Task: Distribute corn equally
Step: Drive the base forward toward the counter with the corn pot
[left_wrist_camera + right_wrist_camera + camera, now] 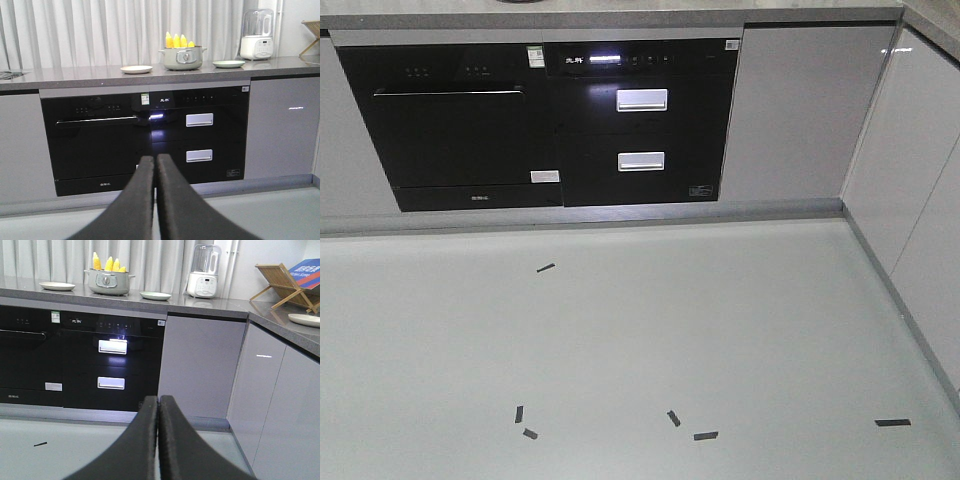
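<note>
The corn (179,41) is stood upright in a grey-green pot (182,59) on the desk (75,77), well beyond and above the left gripper (155,160), slightly to its right. A left plate (136,69) and a right plate (229,64) flank the pot, both apart from it. The left gripper and right gripper (158,401) are seen closed tight, with nothing held. Open grey floor (640,340) with black tape marks (545,268) is bounded ahead and to the right by cabinet fronts (800,110).

No text is legible. Brand marks (164,100) on the oven (95,145) and drawer cabinet (200,137) (sticker (145,99) too) are blurred.
</note>
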